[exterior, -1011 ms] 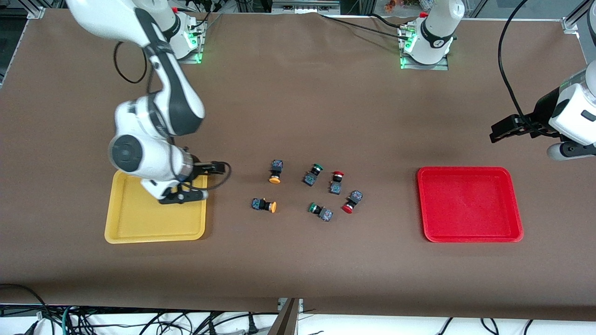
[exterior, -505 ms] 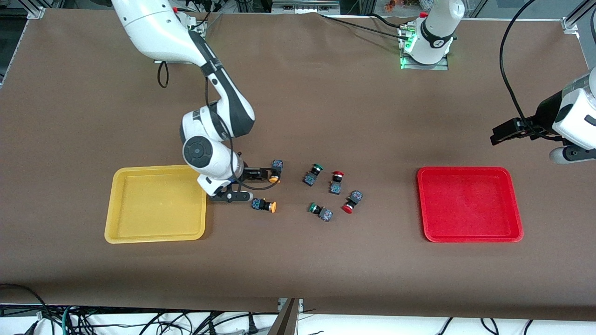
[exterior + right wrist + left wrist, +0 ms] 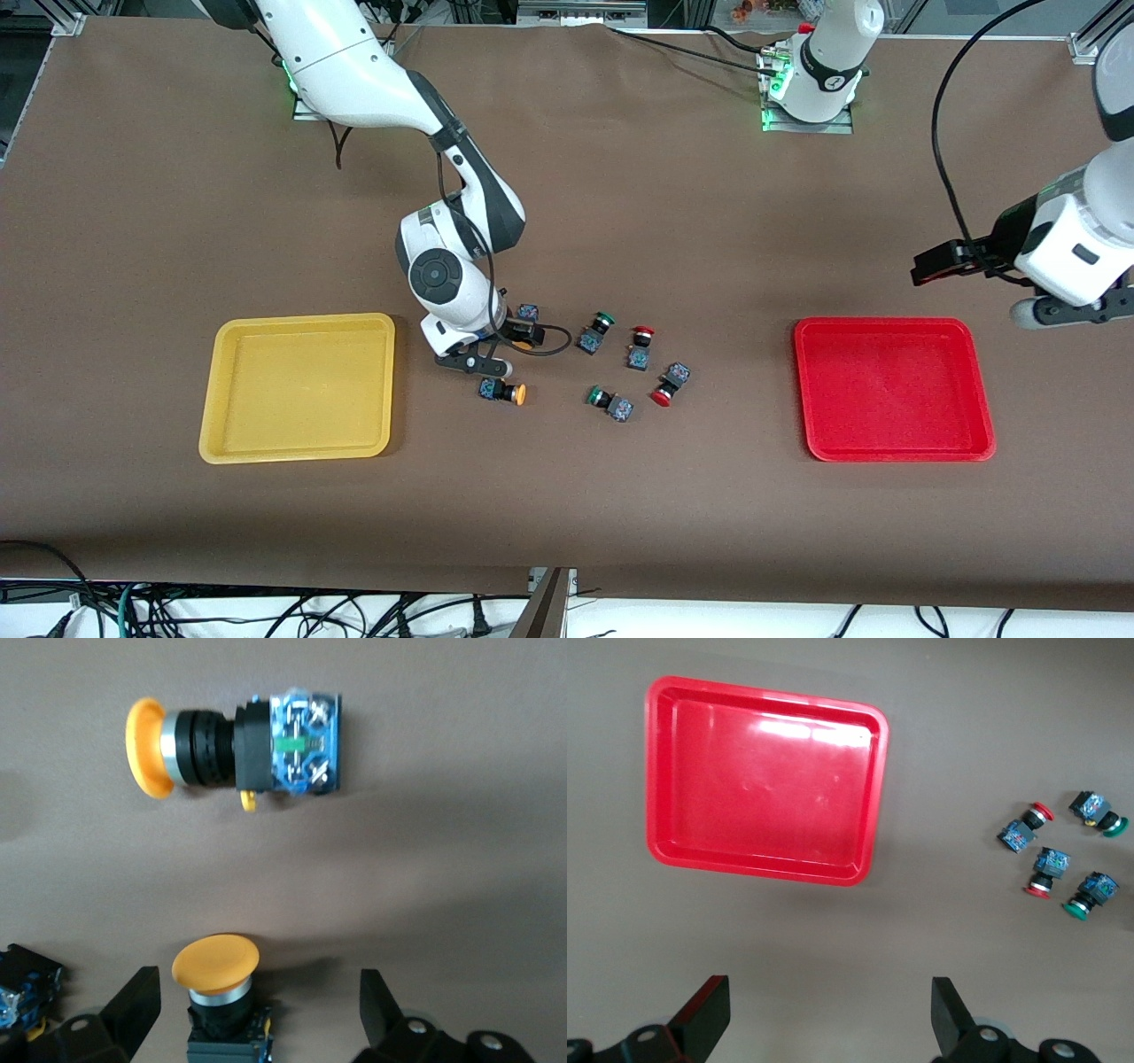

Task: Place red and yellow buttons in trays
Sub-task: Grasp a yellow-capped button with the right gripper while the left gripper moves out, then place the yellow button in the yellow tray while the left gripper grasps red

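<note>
The right gripper (image 3: 252, 1014), open, is straddling a yellow button (image 3: 217, 988) and needs closing, while the left gripper (image 3: 828, 1019) is waiting open.

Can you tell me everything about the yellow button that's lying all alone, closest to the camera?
The yellow button is a small push-button switch lying on its side on the brown table. It has a round, orange-yellow cap, then a silvery ring, a black ribbed collar and a dark blocky body whose end shows blue parts and metal screws. It looks like plastic. Nothing touches it but the table. The right gripper is over the other yellow button, its fingers open on either side.
</note>
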